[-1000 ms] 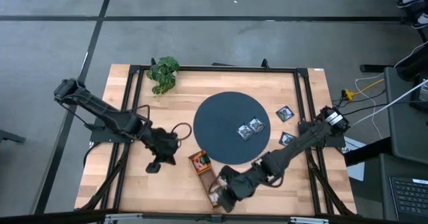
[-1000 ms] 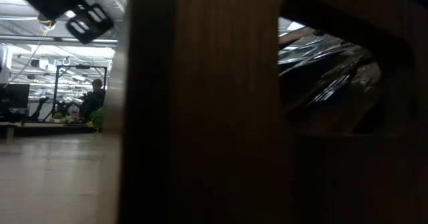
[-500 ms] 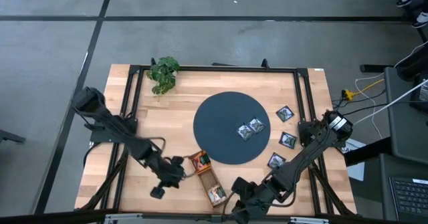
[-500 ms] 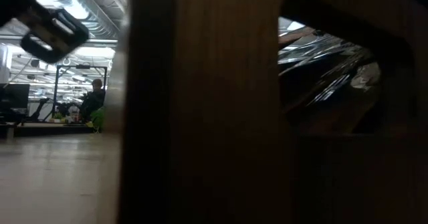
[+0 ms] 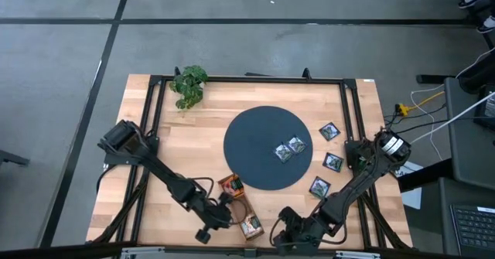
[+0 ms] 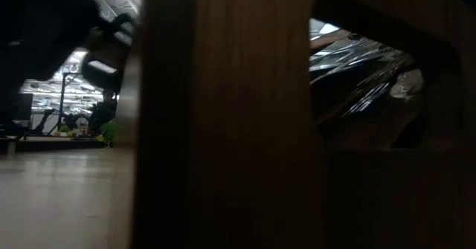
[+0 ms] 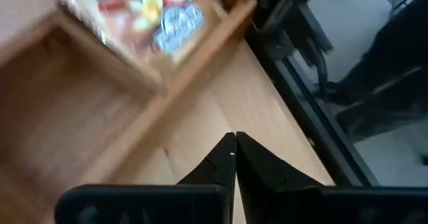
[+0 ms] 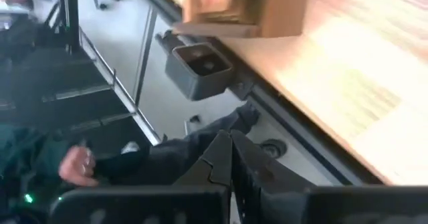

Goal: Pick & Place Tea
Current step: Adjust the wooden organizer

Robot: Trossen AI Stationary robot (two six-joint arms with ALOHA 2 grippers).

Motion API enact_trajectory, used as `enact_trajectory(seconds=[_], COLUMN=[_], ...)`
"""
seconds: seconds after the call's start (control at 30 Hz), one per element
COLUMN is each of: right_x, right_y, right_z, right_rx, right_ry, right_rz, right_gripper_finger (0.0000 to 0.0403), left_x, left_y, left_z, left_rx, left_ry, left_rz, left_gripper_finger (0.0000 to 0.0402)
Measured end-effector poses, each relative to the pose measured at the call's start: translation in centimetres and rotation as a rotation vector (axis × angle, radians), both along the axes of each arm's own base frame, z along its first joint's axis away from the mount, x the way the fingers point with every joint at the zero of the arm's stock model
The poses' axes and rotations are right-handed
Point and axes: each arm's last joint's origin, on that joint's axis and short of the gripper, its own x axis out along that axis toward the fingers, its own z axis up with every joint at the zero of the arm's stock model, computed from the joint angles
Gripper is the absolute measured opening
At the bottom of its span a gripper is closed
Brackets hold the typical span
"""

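Note:
Two dark tea sachets (image 5: 290,148) lie on the round dark mat (image 5: 267,147), and three more (image 5: 333,161) lie on the table to its right. The brown compartment tray (image 5: 241,209) near the near edge holds orange sachets (image 7: 160,17). My left gripper (image 5: 213,226) is shut, low over the table just left of the tray's near end; its tips (image 7: 234,137) stand beside the tray's wall (image 7: 167,97). My right gripper (image 5: 284,232) is shut (image 8: 231,137) at the near edge, right of the tray (image 8: 234,7). In the low view the tray's end wall (image 6: 223,130) fills most of the picture.
A green leafy plant (image 5: 189,83) stands at the far left of the table. Black frame rails (image 5: 352,120) run along the table's sides. Beyond the near edge the right wrist view shows a person's hand (image 8: 77,162) and a grey box (image 8: 200,67) below the table.
My left gripper has swept from the table's left-middle toward the near edge and to the right, ending beside the tray's near end. My right gripper has drawn back from the tray toward the near edge, uncovering a sachet near the mat's right side.

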Motion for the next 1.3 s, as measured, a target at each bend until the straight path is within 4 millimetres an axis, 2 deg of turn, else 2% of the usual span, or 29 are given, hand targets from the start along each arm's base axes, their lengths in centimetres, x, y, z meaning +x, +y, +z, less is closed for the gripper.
enact_trajectory(seconds=[0.2, 0.4, 0.6, 0.77, 0.83, 0.87, 0.97, 1.03, 1.17, 1.3], right_x=[-0.4, -0.5, -0.5, -0.6, -0.6, -0.6, -0.6, -0.5, -0.5, -0.4], right_y=[-0.6, -0.6, -0.6, -0.8, -0.8, -0.8, -0.8, -0.7, -0.7, -0.7], right_z=[-1.3, -1.4, -1.4, -1.6, -1.6, -1.6, -1.5, -1.5, -1.5, -1.4], right_rx=[0.025, 0.060, 0.087, 0.089, 0.100, 0.102, 0.103, 0.095, 0.082, 0.070], right_ry=[0.051, 0.074, 0.093, 0.117, 0.125, 0.124, 0.120, 0.111, 0.097, 0.083], right_rz=[-0.065, -0.105, -0.138, -0.161, -0.175, -0.175, -0.172, -0.159, -0.132, -0.111], right_gripper_finger=[0.0025, 0.0016, 0.0005, 0.0020, 0.0025, 0.0026, 0.0025, 0.0020, 0.0008, 0.0005], left_x=[1.2, 2.5, 4.4, 5.7, 5.9, 6.0, 5.5, 4.7, 3.0, 1.6], left_y=[0.0, 1.1, 3.6, 6.2, 7.4, 7.9, 8.3, 8.4, 7.2, 4.7], left_z=[-0.1, 0.1, 0.2, 0.5, 1.6, 2.9, 6.9, 8.0, 8.2, 6.3], left_rx=[0.002, 0.043, -0.011, 0.038, 0.013, -0.005, -0.037, -0.061, -0.088, -0.049], left_ry=[-0.080, -0.176, -0.185, -0.220, -0.204, -0.218, -0.267, -0.239, -0.128, -0.001], left_rz=[-0.014, 0.060, 0.168, 0.297, 0.333, 0.337, 0.307, 0.263, 0.171, 0.065], left_gripper_finger=[0.0006, 0.0006, 0.0006, 0.0006, 0.0005, 0.0005, 0.0002, 0.0003, 0.0002, 0.0002])
